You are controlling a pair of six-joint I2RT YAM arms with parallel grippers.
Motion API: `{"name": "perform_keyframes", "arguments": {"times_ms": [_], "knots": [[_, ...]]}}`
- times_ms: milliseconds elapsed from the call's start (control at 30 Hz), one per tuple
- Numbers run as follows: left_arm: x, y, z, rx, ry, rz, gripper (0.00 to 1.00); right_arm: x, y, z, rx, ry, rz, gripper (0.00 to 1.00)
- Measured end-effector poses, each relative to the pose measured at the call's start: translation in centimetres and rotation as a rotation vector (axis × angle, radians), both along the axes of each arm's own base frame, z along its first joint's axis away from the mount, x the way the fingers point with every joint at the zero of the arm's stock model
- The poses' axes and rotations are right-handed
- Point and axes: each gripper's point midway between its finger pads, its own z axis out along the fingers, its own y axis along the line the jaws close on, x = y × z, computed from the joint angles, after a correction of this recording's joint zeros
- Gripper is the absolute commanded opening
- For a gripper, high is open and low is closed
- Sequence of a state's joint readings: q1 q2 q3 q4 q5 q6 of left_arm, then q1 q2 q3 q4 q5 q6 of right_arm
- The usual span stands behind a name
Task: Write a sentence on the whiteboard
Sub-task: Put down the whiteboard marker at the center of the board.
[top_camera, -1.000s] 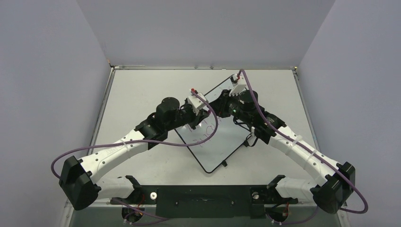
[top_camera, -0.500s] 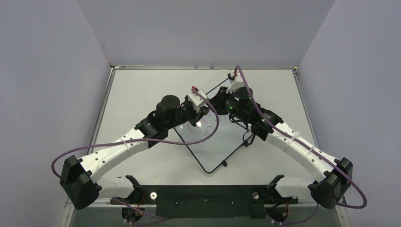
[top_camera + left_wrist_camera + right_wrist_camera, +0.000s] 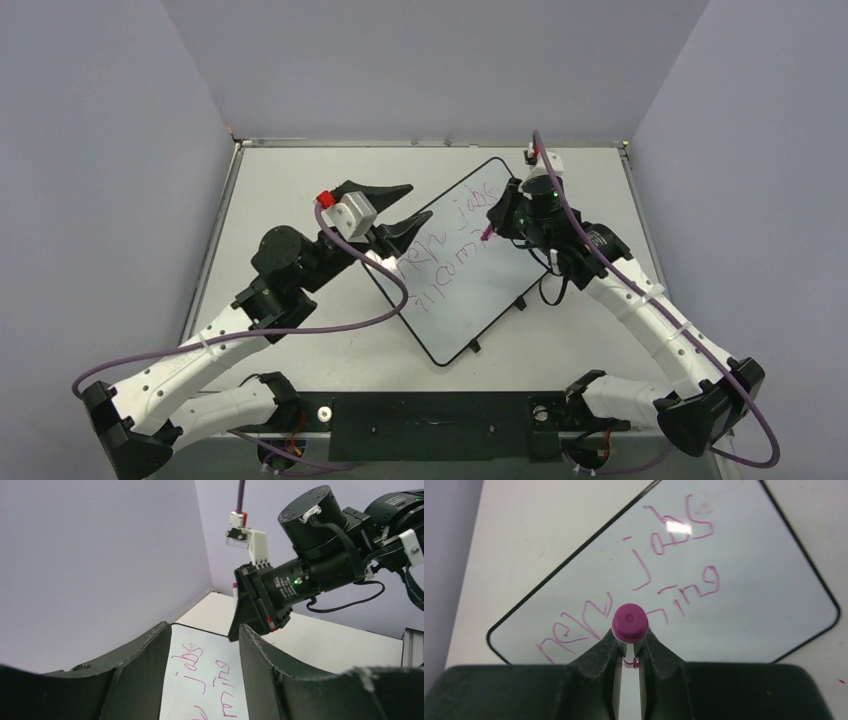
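Note:
The whiteboard [image 3: 480,300] lies turned at an angle in the middle of the table, also in the wrist views [image 3: 200,690] [image 3: 754,605]. The sentence [image 3: 455,240] runs across it in two lines of pink handwriting [image 3: 649,565] [image 3: 192,672]. My right gripper [image 3: 493,226] hovers over the board's far right edge, shut on a white marker with a pink cap [image 3: 629,621]; the jaws [image 3: 629,636] pinch its barrel. My left gripper [image 3: 403,205] stands open and empty above the board's left edge, with its fingers [image 3: 145,665] up and to the left of the writing.
The grey table [image 3: 300,190] has a raised rim [image 3: 430,142] at the back and walls on three sides. Both arm bases sit on the black bar [image 3: 430,412] at the near edge. Purple cables [image 3: 330,325] loop beside the arms.
The two grippers were close together over the board. My left gripper has opened and drawn back to the left. My right gripper has moved right, still holding the marker, uncovering the writing.

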State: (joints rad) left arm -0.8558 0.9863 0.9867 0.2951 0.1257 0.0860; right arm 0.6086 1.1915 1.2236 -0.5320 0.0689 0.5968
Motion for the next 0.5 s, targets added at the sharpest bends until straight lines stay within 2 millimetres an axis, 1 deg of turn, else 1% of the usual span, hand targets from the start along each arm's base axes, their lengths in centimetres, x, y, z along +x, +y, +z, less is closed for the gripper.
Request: {"name": "perform_keyframes", "arguments": {"times_ms": [33, 100, 267, 367, 433, 500], "knots": [[-0.2, 0.5, 0.4, -0.015, -0.008, 0.012, 0.5, 0.1, -1.1, -0.2, -0.022, 0.002, -0.032, 0.0], [-0.2, 1.1, 0.1, -0.023, -0.005, 0.033, 0.51, 0.2, -3.4, -0.4, -0.063, 0.004, -0.1, 0.0], [1.4, 1.3, -3.0, 0.03, 0.072, 0.101, 0.52, -0.6, -9.1, -1.3, -0.169, 0.006, -0.303, 0.0], [2.6, 1.9, -4.5, 0.056, 0.13, 0.152, 0.53, -1.7, -12.8, -3.3, -0.209, 0.039, -0.447, 0.0], [3.5, 2.6, -5.3, 0.059, 0.171, 0.19, 0.54, -2.7, -15.4, -5.4, -0.236, 0.088, -0.546, 0.0], [4.6, 3.6, -5.9, 0.053, 0.213, 0.233, 0.54, -3.6, -17.1, -7.4, -0.261, 0.141, -0.615, 0.0]]}}
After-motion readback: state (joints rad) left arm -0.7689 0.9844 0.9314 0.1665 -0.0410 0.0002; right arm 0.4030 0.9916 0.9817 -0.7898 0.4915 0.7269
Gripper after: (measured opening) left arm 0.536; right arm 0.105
